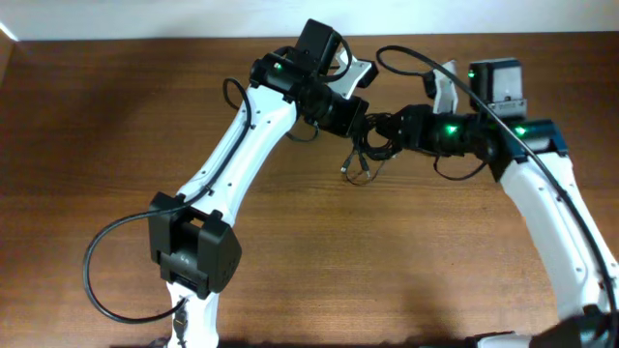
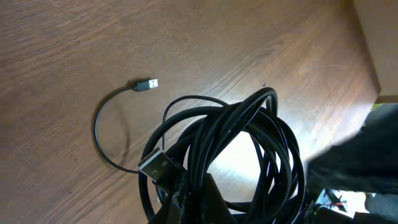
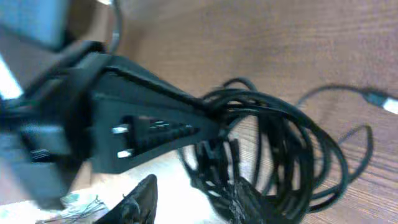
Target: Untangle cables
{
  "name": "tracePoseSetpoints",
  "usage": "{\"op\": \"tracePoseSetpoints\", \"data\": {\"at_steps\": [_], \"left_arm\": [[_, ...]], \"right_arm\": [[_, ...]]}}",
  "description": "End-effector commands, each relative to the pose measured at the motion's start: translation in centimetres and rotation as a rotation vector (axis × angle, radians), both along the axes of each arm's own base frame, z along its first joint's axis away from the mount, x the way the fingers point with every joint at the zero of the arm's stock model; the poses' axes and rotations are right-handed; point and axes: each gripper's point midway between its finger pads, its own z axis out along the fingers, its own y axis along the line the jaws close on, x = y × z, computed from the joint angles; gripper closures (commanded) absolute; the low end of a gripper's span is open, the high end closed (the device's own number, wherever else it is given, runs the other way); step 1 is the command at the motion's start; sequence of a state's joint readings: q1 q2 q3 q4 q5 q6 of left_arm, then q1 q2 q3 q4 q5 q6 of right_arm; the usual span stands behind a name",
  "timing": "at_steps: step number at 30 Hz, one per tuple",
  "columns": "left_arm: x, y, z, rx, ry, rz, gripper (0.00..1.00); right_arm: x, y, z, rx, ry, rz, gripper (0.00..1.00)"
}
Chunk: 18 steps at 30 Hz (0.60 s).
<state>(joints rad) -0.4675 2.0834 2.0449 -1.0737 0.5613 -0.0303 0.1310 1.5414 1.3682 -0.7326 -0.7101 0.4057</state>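
- The cables [image 2: 239, 121], a coil of thin black cords, are held up over the far middle of the wooden desk [image 2: 56, 37], between the two claws.
- In the left wrist view the coil is stretching along a slant, from the left claw [image 2: 186, 205] at the bottom edge up towards the right.
- One loose tail is curving out to the left, its small plug [image 2: 147, 84] hanging above the desk and pointing right.
- A wider plug [image 2: 155, 163] is lying across the coil, just beside the left claw.
- The left claw is clamping tight on the gathered strands.
- The right claw [image 3: 193, 202] is standing partly apart, with bare desk showing between its fingers and strands lying against one finger [image 3: 245, 205].
- From overhead, both arms are crowding over the coil and hiding most of it.
- A thicker arm cable [image 1: 88, 266] is looping beside the left arm's base.
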Motion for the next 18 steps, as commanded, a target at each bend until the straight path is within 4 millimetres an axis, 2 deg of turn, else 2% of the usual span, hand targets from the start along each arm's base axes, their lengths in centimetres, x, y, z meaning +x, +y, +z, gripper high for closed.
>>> {"op": "tracePoseSetpoints", "data": {"at_steps": [1, 4, 8, 12, 15, 18], "left_arm": [[0.7, 1.1, 2.1, -0.048, -0.01, 0.039, 1.0], [0.5, 1.3, 3.5, -0.172, 0.047, 0.012, 1.0], [-0.8, 1.1, 7.0, -0.409, 0.144, -0.077, 1.0], [-1.6, 0.5, 8.3, -0.487, 0.164, -0.125, 1.0], [-2.8, -0.2, 11.5, -0.659, 0.172, -0.245, 1.0], [-4.2, -0.2, 15.6, -0.863, 0.131, -0.431, 1.0]], "right_arm": [[0.8, 0.0, -2.2, -0.034, 0.057, -0.015, 0.61], [1.3, -0.5, -3.7, -0.073, 0.081, -0.039, 0.61], [1.8, -0.7, -5.1, -0.091, 0.109, -0.048, 0.61], [2.2, -0.6, -5.7, -0.092, 0.112, -0.047, 0.61], [2.5, -0.6, -5.5, -0.089, 0.094, -0.048, 0.61], [2.7, -0.6, -5.4, -0.088, 0.084, -0.049, 0.61]]}}
